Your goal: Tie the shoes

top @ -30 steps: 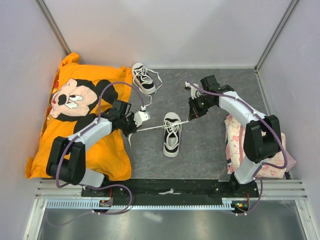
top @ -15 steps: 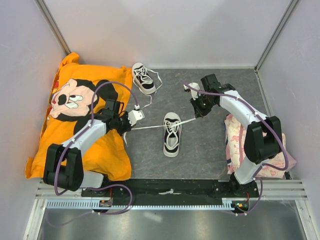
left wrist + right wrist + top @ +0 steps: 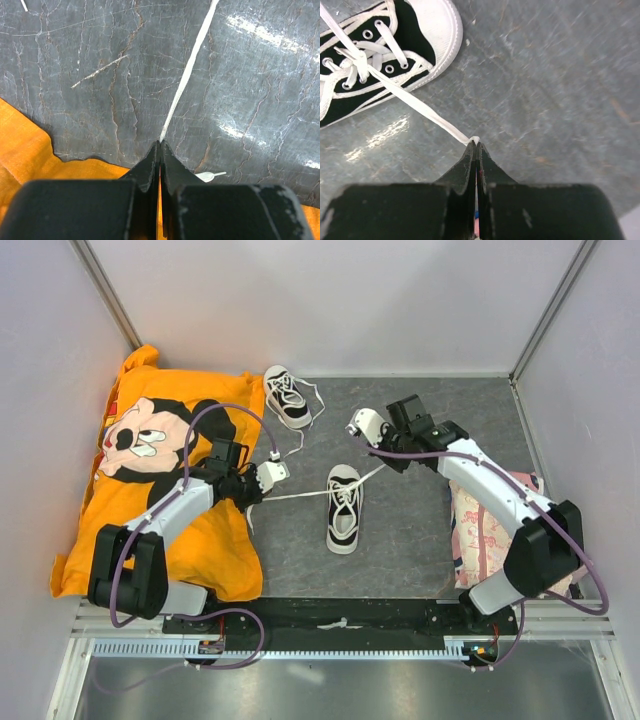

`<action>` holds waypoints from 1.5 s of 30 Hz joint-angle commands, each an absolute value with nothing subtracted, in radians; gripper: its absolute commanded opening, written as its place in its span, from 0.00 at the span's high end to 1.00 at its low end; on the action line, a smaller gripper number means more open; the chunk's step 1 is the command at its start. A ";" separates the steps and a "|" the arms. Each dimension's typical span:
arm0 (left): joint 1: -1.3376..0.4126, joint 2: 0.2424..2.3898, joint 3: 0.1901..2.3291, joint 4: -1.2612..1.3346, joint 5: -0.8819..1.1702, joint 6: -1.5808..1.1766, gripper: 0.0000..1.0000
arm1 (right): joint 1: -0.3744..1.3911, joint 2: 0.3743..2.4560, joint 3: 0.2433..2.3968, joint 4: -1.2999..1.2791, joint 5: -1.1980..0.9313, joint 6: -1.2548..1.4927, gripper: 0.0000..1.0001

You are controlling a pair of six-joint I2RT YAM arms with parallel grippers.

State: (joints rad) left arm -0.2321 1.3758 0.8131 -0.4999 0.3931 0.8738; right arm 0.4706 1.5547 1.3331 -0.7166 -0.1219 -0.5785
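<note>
Two black sneakers with white toe caps lie on the grey mat. One shoe [image 3: 343, 508] is in the middle, the other shoe [image 3: 288, 396] at the back with its laces loose. My left gripper [image 3: 258, 494] [image 3: 160, 143] is shut on one white lace [image 3: 187, 75] of the middle shoe, which runs taut to the left. My right gripper [image 3: 384, 464] [image 3: 475, 144] is shut on the other lace [image 3: 417, 105], stretched up and to the right from the shoe [image 3: 380, 60]. The two laces cross in a knot over the eyelets.
An orange Mickey Mouse cushion [image 3: 150, 470] [image 3: 25, 160] covers the left side, under my left arm. A pink patterned cloth [image 3: 480, 535] lies at the right edge under my right arm. A loose lace tip [image 3: 210, 176] rests on the mat [image 3: 420, 530]. Walls enclose three sides.
My left gripper pulled its lace a little further left. My right wrist turned and lifted, keeping its lace, which now rises more steeply from the middle shoe.
</note>
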 commanded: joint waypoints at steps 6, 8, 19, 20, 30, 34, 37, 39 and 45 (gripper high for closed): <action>-0.229 1.384 0.835 -0.506 0.391 0.902 0.98 | 0.548 1.428 1.263 -0.514 0.119 -0.698 1.00; -0.229 1.387 0.827 -0.503 0.390 0.902 0.98 | 0.561 1.413 1.221 -0.485 0.132 -0.739 1.00; -0.230 1.345 0.848 -0.531 0.455 0.893 0.98 | 0.634 1.382 1.140 -0.405 0.173 -0.734 1.00; -0.230 1.333 0.856 -0.570 0.519 0.891 0.98 | 0.635 1.387 1.146 -0.413 0.155 -0.715 1.00; -0.435 1.054 0.876 -0.723 0.893 0.850 0.98 | 0.634 1.483 1.210 -0.431 -0.021 -0.545 1.00; -0.702 1.020 0.867 -0.560 0.852 0.698 0.98 | 0.632 1.551 1.282 -0.410 -0.096 -0.459 1.00; -0.860 1.061 0.854 -0.361 0.758 0.582 0.99 | 0.634 1.592 1.318 -0.377 -0.191 -0.399 1.00; -0.969 1.139 0.882 -0.289 0.718 0.537 0.98 | 0.634 1.621 1.341 -0.361 -0.238 -0.362 1.00; -1.060 1.284 0.963 -0.170 0.649 0.422 0.79 | 0.634 1.677 1.408 -0.406 -0.431 -0.273 0.83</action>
